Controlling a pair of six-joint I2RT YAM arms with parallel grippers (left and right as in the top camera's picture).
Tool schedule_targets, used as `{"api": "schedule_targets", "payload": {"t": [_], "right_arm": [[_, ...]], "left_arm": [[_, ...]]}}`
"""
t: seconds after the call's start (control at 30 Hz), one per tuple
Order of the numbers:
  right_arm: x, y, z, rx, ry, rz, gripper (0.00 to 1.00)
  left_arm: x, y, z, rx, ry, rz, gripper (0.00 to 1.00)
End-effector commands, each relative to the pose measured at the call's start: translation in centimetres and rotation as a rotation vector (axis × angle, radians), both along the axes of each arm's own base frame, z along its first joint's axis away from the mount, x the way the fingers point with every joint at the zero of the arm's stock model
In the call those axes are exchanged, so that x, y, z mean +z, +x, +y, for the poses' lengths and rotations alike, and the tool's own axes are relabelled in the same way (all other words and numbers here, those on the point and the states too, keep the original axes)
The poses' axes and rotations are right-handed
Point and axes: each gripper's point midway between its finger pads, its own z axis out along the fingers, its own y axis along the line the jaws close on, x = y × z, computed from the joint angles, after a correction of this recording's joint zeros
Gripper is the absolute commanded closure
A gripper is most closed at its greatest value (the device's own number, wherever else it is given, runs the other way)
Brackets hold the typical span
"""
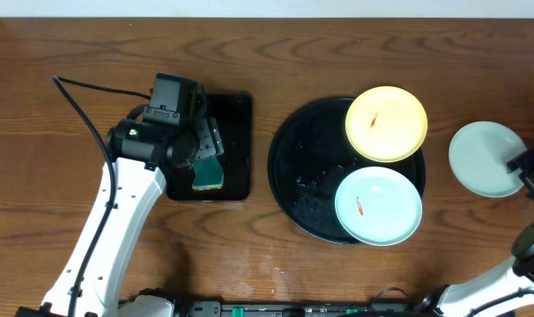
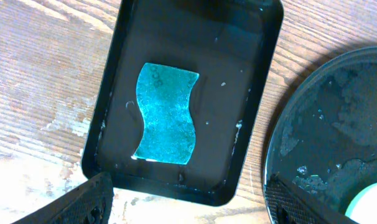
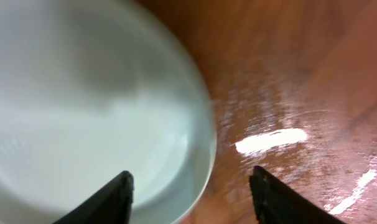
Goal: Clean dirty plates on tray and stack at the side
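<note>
The round black tray (image 1: 307, 189) holds a pale yellow plate (image 1: 386, 123) and a pale blue plate (image 1: 378, 205), each with a tiny red smear. A second pale blue plate (image 1: 486, 158) lies on the table to the right of the tray and fills about the left half of the right wrist view (image 3: 83, 106). My right gripper (image 1: 533, 169) is open over that plate's right edge (image 3: 188, 196), with nothing in it. My left gripper (image 1: 201, 145) is open and empty above the green sponge (image 2: 165, 113) in the small rectangular black tray (image 2: 251, 124).
The round tray's wet rim (image 2: 282, 143) lies just right of the sponge tray. A black cable (image 1: 82, 110) runs over the table at the left. Bare wood (image 3: 288, 74) lies right of the lone blue plate.
</note>
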Motion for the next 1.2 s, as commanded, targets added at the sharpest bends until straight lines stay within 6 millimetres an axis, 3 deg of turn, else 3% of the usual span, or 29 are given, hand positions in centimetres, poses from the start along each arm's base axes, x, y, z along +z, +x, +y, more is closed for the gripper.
{"api": "schedule_targets", "payload": {"t": [0.0, 0.1, 0.2, 0.3, 0.43, 0.67, 0.87, 0.9, 1.03, 1.1, 1.17], "right_arm": [[3.9, 2.5, 3.2, 0.15, 0.066, -0.172, 0.38], [7.3, 3.4, 7.2, 0.301, 0.123, -0.276, 0.38], [9.3, 3.3, 10.9, 0.425, 0.142, -0.29, 0.39], [9.7, 2.6, 14.3, 0.527, 0.146, -0.23, 0.4], [8.2, 1.5, 18.4, 0.651, 0.132, -0.094, 0.43], [2.5, -4.6, 19.6, 0.603, -0.051, 0.265, 0.43], [-1.8, -8.7, 22.6, 0.648, 0.047, 0.345, 0.46], [-2.4, -9.2, 22.7, 0.646, 0.049, 0.354, 0.51], [-3.0, -9.5, 22.9, 0.669, 0.06, 0.347, 0.92], [-2.7, -8.9, 22.9, 0.678, 0.053, 0.321, 0.99], [-2.1, -8.1, 23.2, 0.695, 0.056, 0.284, 0.99]], "left_arm": [[0.9, 0.5, 0.2, 0.0, 0.006, -0.026, 0.21], [0.9, 0.5, 0.2, 0.0, 0.006, -0.026, 0.21], [0.9, 0.5, 0.2, 0.0, 0.005, -0.026, 0.21], [0.9, 0.5, 0.2, -0.001, 0.006, -0.026, 0.21], [0.9, 0.5, 0.2, 0.0, 0.005, -0.026, 0.21], [0.9, 0.4, 0.2, 0.0, 0.006, -0.022, 0.21], [0.9, 0.4, 0.2, 0.0, 0.006, -0.023, 0.21], [0.9, 0.4, 0.2, 0.0, 0.006, -0.023, 0.2], [0.9, 0.4, 0.2, 0.0, 0.006, -0.023, 0.21], [0.9, 0.4, 0.2, 0.0, 0.006, -0.023, 0.21], [0.9, 0.4, 0.2, 0.0, 0.006, -0.023, 0.21]]}}
